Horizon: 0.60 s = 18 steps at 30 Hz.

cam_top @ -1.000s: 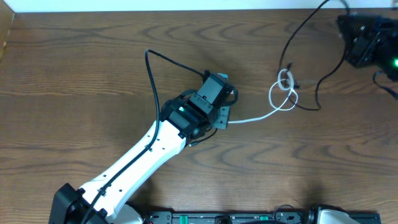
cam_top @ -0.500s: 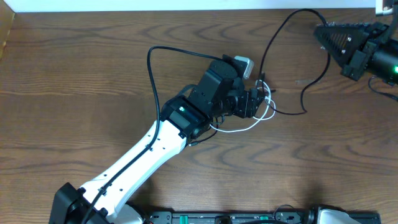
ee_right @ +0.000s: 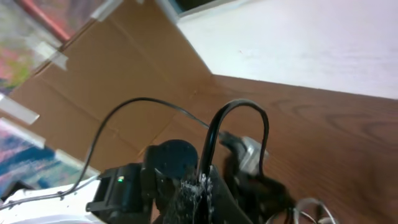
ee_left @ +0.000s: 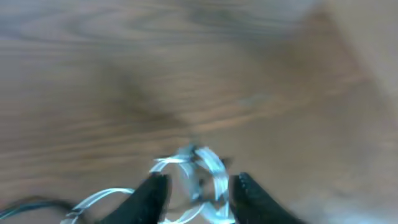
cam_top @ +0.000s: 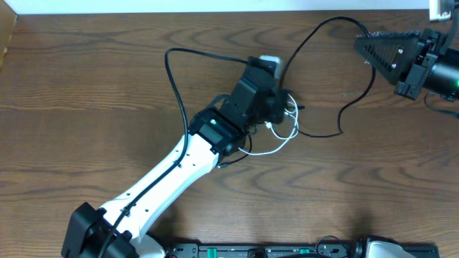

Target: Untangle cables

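Note:
The white cable point(cam_top: 281, 143) lies in loops at the table's middle, tangled with a thin black cable point(cam_top: 323, 135). My left gripper point(cam_top: 287, 111) is at the knot. In the left wrist view its jaws point(ee_left: 199, 196) stand apart with the white loops point(ee_left: 202, 168) between them. My right gripper point(cam_top: 364, 41) at the far right is shut on the black cable, which arcs up from the knot to its tips. The right wrist view shows the black cable point(ee_right: 239, 106) clamped between the fingers point(ee_right: 205, 186), with the white loops point(ee_right: 311, 208) at lower right.
The left arm's own thick black wire point(cam_top: 172, 72) loops over the table left of the knot. A cardboard wall point(cam_top: 6, 36) stands at the table's left edge and a white wall point(cam_top: 215, 6) runs along the far edge.
My left gripper swung from the white cable's near end to the knot. My right gripper moved left with the black cable. The knot shifted left and the white cable went slack.

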{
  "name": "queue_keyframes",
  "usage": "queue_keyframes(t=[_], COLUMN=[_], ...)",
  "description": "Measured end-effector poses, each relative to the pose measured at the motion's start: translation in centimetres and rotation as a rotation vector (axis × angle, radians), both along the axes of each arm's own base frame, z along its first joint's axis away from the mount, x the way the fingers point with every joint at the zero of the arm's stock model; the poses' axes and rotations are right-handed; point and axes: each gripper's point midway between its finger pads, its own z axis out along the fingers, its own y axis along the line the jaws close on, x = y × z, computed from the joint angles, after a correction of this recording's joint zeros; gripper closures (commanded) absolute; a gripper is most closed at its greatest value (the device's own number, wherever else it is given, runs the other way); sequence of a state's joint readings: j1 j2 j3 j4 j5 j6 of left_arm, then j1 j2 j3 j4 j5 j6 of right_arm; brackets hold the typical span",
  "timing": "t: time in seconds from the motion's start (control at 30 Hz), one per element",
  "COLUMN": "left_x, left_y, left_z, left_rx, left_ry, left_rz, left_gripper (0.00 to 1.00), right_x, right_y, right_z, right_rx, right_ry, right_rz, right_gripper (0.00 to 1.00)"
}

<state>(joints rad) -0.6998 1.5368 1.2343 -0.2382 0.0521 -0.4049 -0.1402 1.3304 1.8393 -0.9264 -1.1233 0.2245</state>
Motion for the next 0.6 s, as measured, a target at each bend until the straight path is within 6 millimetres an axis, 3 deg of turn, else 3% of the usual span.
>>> queue_keyframes(t=[0.07,0.17,0.3,0.47,0.53,0.6], left_x=[0.7,1.6,2.4,2.6,2.5,2.2], left_y=[2.2,5.8,9.5,10.5,10.3,9.8], left_z=[-1.0,-2.5,-3.6,-2.6,-1.6,-0.5], left_rx=[0.063,0.147,0.208,0.206,0.183,0.147], left_ry=[0.016,0.059,0.101,0.077,0.057,0.042], left_rz=[0.072,0.166,0.259,0.281,0.271,0.249], left_gripper=[0.86,0.88,0.89,0.89,0.88,0.88], right_x=[0.6,1.9,3.5,4.7,5.2,5.9], right_y=[-0.6,-2.6,-7.3,-11.7,-11.8,-9.9], right_z=[-0.9,-3.4,-7.7,-11.3,-11.8,-11.2], right_rx=[-0.024,-0.107,-0.29,-0.47,-0.484,-0.452], right_ry=[0.036,0.122,0.251,0.355,0.36,0.293], right_rz=[-0.057,-0.216,-0.495,-0.69,-0.68,-0.558], right_gripper=[0.99,0.99,0.99,0.99,0.99,0.99])
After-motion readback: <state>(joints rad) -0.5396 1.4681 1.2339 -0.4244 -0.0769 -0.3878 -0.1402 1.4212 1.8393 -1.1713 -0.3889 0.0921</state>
